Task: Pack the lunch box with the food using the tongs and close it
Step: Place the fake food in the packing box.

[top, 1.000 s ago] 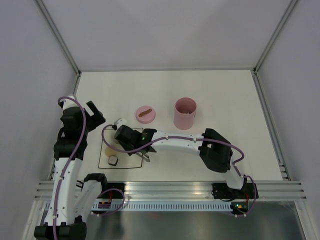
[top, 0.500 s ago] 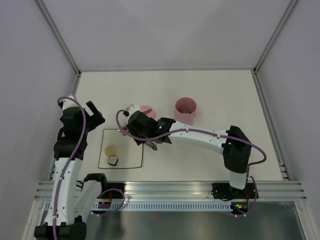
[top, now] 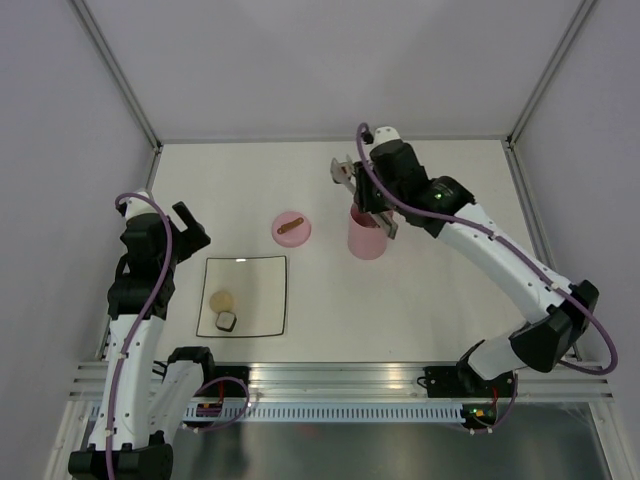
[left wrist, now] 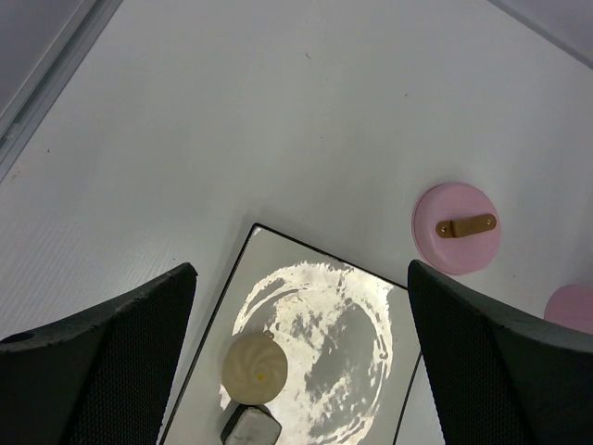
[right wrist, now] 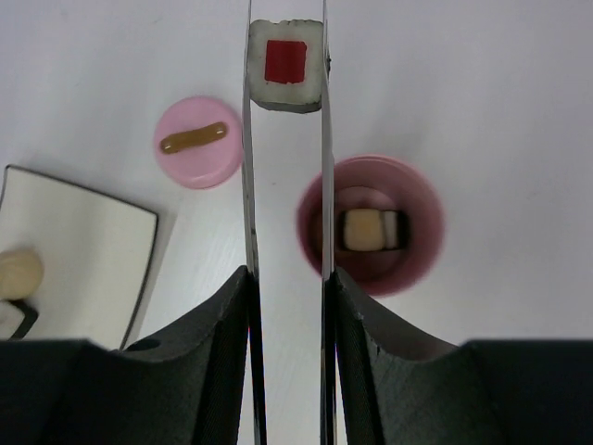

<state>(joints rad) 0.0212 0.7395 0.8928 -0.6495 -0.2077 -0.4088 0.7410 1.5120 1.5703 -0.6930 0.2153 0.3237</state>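
My right gripper (right wrist: 289,278) is shut on the silver tongs (right wrist: 248,185), whose tips pinch a red-centred roll (right wrist: 285,63). From above, that gripper (top: 375,190) hangs over the pink lunch box (top: 367,240), with the roll beyond its far-left rim. Inside the lunch box (right wrist: 371,227) lie pieces of food (right wrist: 363,229). The pink lid (top: 291,228) with its brown handle lies flat to the left. A beige ball (top: 221,299) and a dark roll (top: 227,321) sit on the plate (top: 262,300). My left gripper (left wrist: 301,371) hangs open above that plate (left wrist: 371,371), holding nothing.
White walls with metal rails close off the table at the back and both sides. The plate lies near the front left, close to the left arm. The lid (left wrist: 456,228) lies between the plate and the lunch box.
The right arm has swung from the plate across to the lunch box at the back, carrying the tongs with the red-centred roll. The left arm has stayed still.
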